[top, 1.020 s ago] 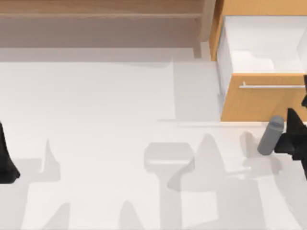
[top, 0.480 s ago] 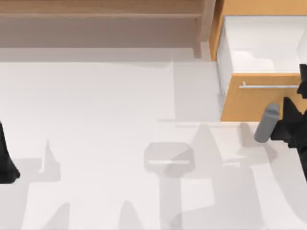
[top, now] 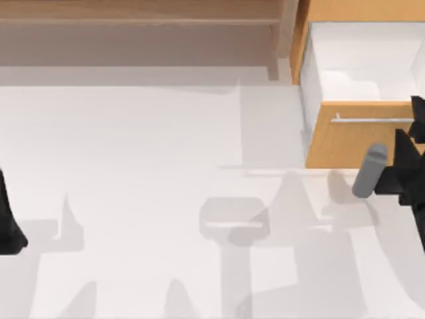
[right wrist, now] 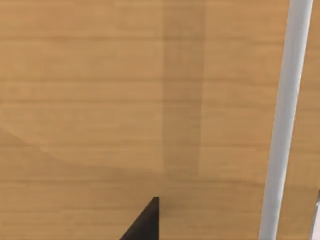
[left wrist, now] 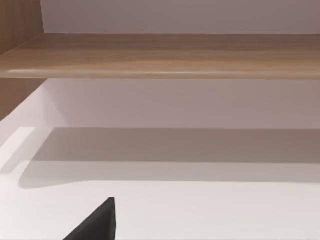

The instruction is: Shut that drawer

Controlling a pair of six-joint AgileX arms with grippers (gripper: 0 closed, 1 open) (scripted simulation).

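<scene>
Right pincer [top: 406, 143] is seen at the top view's right edge, pressed up close against the orange-tan front of the drawer [top: 345, 143]. Whether its fingers are parted or closed cannot be told. In the right wrist view one dark fingertip [right wrist: 145, 222] is seen just before the wood front [right wrist: 125, 100], with the silver bar handle [right wrist: 282, 120] running beside it; contact cannot be confirmed.

A grey cylinder [top: 369, 171] on the right arm is noted just to the left of the pincer, overlapping the lower edge of the drawer front. Nothing is seen standing between pincer and front.

The drawer is found pulled out, directly ahead of the pincer, at the far right of the desk [top: 146, 173]. Its white inner walls [top: 362, 60] are exposed beyond the front, and the handle [top: 372, 120] is seen across the front's upper part.

Farther left of the pincer, the pale wooden shelf unit [top: 139, 16] is recorded along the desk's far edge, beside the drawer. In the left wrist view its board [left wrist: 160, 55] is seen over the white surface.

Left pincer [top: 10, 222] is parked at the desk's left edge, well apart from the drawer; its finger state cannot be told.

Against the frame a second earlier, the right pincer and grey cylinder are noted nearer the drawer front; the drawer's opening looks much as it did.
</scene>
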